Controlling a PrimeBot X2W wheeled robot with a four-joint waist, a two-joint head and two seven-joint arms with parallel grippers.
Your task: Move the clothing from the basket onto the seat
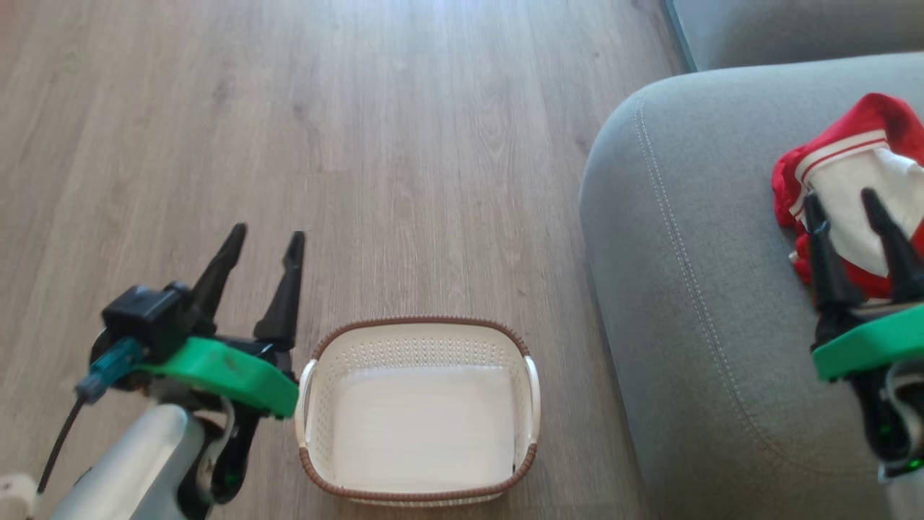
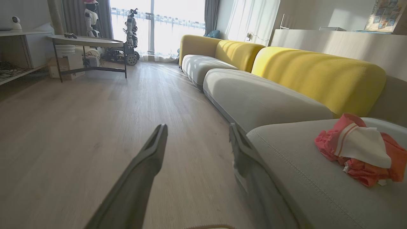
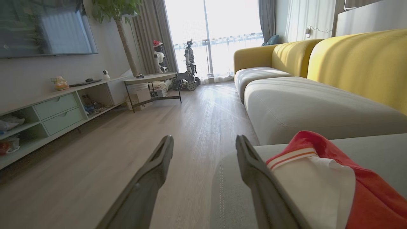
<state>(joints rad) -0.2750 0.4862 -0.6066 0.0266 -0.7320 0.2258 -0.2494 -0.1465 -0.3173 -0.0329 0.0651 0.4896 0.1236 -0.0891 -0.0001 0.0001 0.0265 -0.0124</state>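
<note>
The red and white clothing (image 1: 844,170) lies bunched on the grey seat (image 1: 693,289) at the right of the head view; it also lies on the cushion as clothing (image 2: 359,149) and clothing (image 3: 321,187). My right gripper (image 1: 846,198) hovers open over its near edge, nothing between the fingers. The cream basket (image 1: 419,339) with its brown rim stands on the floor beside the seat, its inside bare. My left gripper (image 1: 266,237) hangs open above the floor just left of the basket.
Wooden floor (image 1: 361,144) stretches ahead. More grey cushions with yellow backs (image 2: 311,73) run on beyond the seat. A low round table (image 3: 152,78), a TV shelf (image 3: 57,105) and two standing robots (image 3: 189,60) are far off by the window.
</note>
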